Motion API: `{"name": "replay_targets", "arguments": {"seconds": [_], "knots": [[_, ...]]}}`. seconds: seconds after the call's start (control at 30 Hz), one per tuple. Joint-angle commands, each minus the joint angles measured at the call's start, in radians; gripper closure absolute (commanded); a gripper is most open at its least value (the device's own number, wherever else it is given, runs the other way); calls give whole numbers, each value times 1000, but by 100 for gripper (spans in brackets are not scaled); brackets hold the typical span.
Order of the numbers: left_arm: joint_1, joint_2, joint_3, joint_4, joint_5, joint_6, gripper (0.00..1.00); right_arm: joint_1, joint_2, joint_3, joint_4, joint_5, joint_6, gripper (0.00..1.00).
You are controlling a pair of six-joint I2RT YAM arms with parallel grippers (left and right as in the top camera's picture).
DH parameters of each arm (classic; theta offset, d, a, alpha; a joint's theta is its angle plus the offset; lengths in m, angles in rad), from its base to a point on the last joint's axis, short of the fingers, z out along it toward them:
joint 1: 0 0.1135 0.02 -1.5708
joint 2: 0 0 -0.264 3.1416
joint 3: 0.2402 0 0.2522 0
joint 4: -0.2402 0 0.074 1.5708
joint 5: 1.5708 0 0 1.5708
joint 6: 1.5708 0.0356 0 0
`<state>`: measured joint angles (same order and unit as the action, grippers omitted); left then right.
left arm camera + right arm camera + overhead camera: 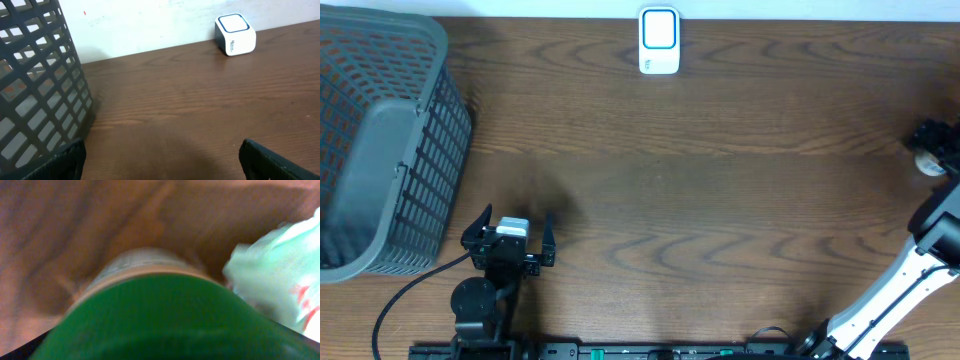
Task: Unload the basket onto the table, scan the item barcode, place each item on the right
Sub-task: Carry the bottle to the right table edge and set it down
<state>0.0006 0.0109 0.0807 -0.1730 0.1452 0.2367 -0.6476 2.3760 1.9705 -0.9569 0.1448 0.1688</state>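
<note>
A white barcode scanner (659, 40) with a blue-rimmed window stands at the table's far edge, also seen in the left wrist view (235, 34). The item, a container with a green lid (155, 320), fills the blurred right wrist view, hiding the fingers. My right gripper (932, 140) is at the table's right edge, over a small pale round thing (927, 163). Neither view shows how its jaws stand. My left gripper (516, 215) rests near the front left, open with nothing between its fingers (270, 160).
A large grey plastic basket (380, 150) occupies the left end of the table, close to the left gripper (162, 167). A pale green and white package (280, 275) lies beside the green-lidded item. Brown wood table (700, 200) lies between the arms and the scanner.
</note>
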Motion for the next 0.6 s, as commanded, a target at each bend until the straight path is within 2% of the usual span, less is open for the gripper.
{"name": "replay_targets", "arguments": {"seconds": [0.0, 0.1, 0.2, 0.43, 0.5, 0.57], "knots": [[0, -7, -24, -5, 12, 6, 2, 10, 5, 53, -16, -123, -3, 1], [0, -7, -24, -5, 12, 6, 2, 23, -29, 130, -52, -198, 18, 1], [0, -7, -24, -5, 12, 6, 2, 48, -110, 256, -123, -188, 20, 1], [0, -7, -24, -5, 12, 6, 2, 90, -360, 404, -245, -93, 211, 1], [0, -7, -24, -5, 12, 6, 2, 104, -442, 404, -269, -124, 263, 1], [0, -7, -24, -5, 12, 6, 2, 139, -562, 404, -296, -272, 277, 1]]}}
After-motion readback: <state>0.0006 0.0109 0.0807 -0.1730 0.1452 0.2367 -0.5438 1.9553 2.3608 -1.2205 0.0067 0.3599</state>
